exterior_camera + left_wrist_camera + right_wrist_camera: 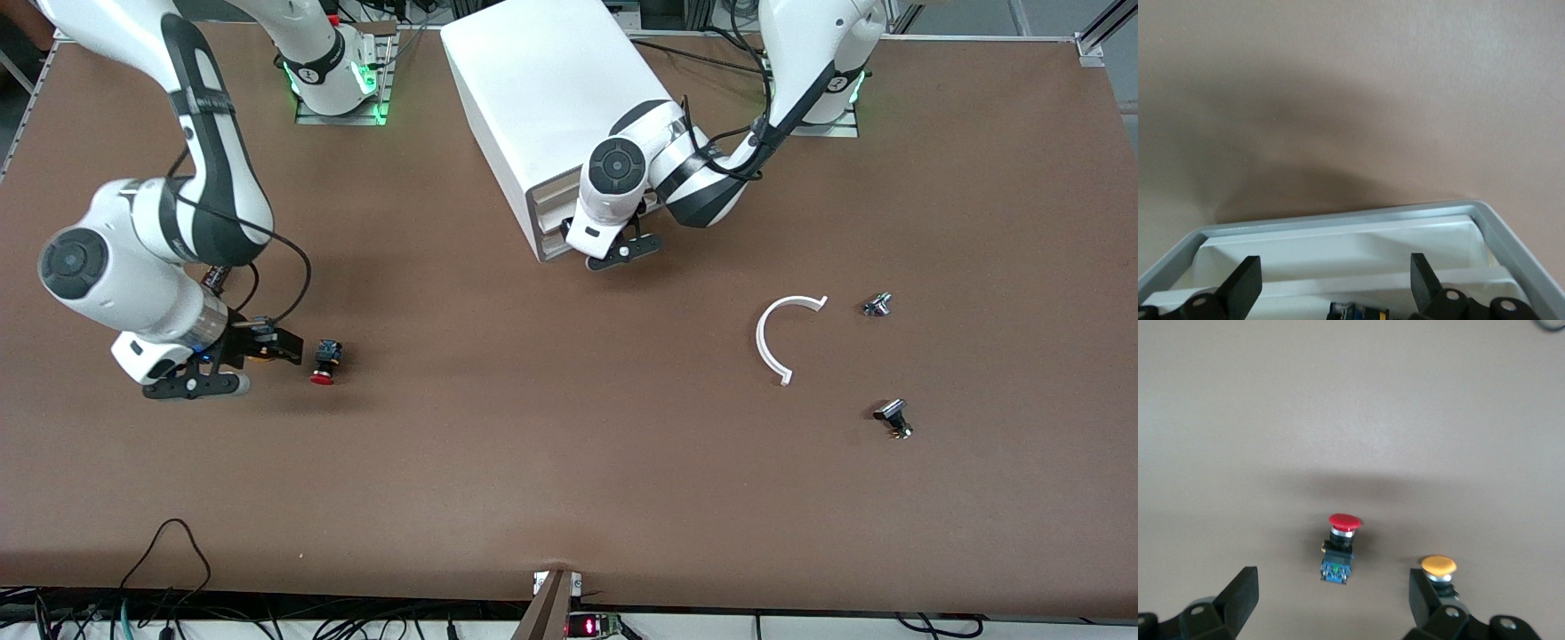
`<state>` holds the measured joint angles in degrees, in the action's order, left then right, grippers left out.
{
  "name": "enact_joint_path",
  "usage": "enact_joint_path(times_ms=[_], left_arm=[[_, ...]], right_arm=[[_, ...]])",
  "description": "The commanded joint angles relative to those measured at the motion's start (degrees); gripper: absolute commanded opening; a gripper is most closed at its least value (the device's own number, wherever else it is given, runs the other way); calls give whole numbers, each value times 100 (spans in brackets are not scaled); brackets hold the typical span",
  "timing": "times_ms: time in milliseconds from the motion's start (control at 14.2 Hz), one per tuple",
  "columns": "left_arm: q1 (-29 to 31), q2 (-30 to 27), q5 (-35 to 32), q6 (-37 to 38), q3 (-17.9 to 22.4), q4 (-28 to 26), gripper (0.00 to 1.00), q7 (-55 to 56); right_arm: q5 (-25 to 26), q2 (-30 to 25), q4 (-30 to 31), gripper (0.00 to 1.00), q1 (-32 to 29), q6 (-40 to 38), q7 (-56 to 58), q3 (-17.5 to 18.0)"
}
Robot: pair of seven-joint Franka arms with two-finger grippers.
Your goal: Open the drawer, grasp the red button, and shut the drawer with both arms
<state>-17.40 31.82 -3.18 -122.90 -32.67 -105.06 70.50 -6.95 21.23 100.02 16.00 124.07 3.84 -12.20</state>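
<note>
The cabinet [542, 98] stands at the table [569, 462] edge where the arm bases are mounted, between the two bases, its front turned toward the front camera. The left gripper [622, 253] is at the cabinet front, at the drawer [1338, 250] level. In the left wrist view its fingers [1245, 283] are spread apart with a small dark part showing between them, and the drawer front lies just under them. From the front view the drawer looks pushed in or very nearly so; whether it is fully flush cannot be told.

The red button [325, 362] lies on its side on the bare table, toward the right arm's end, well clear of the cabinet and nearer the front camera than it. The right gripper [233, 366] sits well above the table just beside the button. In the right wrist view its fingers [1241, 597] are released and wide; the red button [1340, 547] lies on the table between them, touched by neither. A second button with a yellow-orange cap [1437, 570] lies on the table well below one finger of the same gripper.

Toward the left arm's end of the table, a white curved strip [778, 333] lies flat. Two small dark parts lie near it: one [877, 305] beside its upper end, the other [893, 418] nearer the front camera.
</note>
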Motion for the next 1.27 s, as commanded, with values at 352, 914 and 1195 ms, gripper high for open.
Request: enact_joint_path(times_ms=[352,914,1195], left_arm=[[44,52,362,-14,-91,21,98,-80],[1054,-536,-469,1529,-38,1179,99,-1361],[1589,-834,-982,2498,-20,1883,99,-2782]], right_arm=[[264,-839,-685,100,-35,-1728,-445,-45],[703,-1437,-948,100,-1151,-2544,-498,1035],[703,-1726,-1133,100,-1679,-3055,-885,1676]])
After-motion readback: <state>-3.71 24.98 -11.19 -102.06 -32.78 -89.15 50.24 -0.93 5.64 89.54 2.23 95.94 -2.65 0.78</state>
